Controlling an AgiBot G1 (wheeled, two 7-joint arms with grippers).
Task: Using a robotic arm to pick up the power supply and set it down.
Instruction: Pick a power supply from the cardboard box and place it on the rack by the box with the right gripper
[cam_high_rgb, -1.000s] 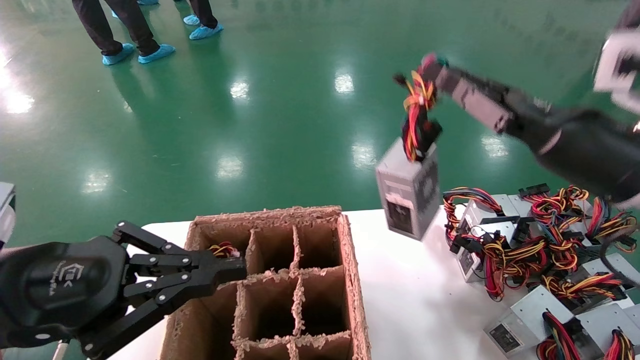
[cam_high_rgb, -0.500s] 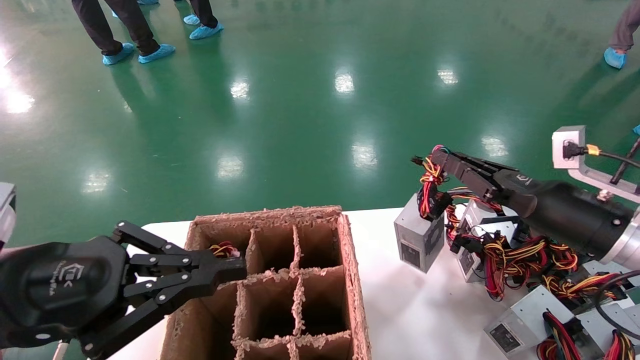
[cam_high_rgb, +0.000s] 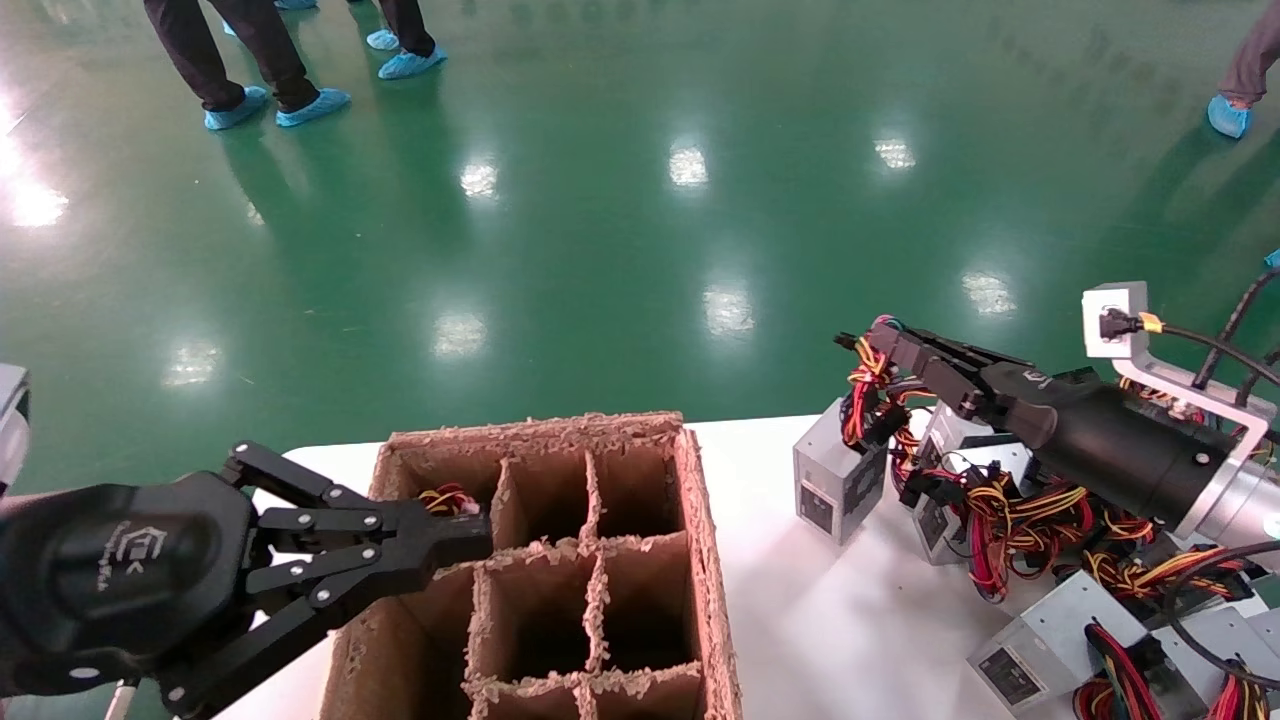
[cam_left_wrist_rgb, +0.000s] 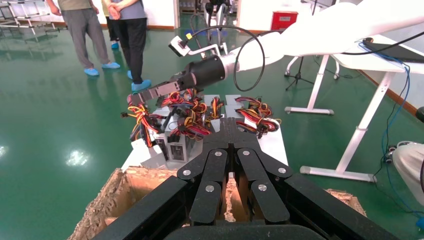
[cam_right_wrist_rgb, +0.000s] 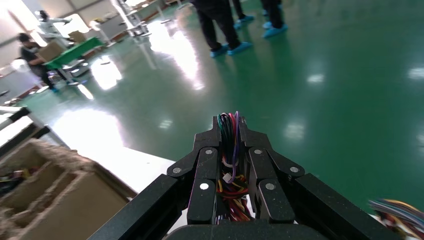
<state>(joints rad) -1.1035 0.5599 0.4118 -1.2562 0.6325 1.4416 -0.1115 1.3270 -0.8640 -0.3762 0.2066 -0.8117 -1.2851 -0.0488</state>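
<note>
Power supply (cam_high_rgb: 838, 483), label unreadable, wires in right pincer (cam_high_rgb: 868, 352).

Grey power supply (cam_high_rgb: 838, 482), tilted, on the white table, wire bundle (cam_high_rgb: 868, 394) in the right pincer (cam_high_rgb: 872, 347).

The left tool (cam_left_wrist_rgb: 231, 131) fills the lower middle of the frame, fingers pressed together above the cardboard box (cam_left_wrist_rgb: 107, 200). At centre left, the right tool (cam_left_wrist_rgb: 137, 98) clamps a wire bundle (cam_left_wrist_rgb: 140, 116) over a grey power supply (cam_left_wrist_rgb: 142, 150) on the white bench (cam_left_wrist_rgb: 275, 142).
</note>
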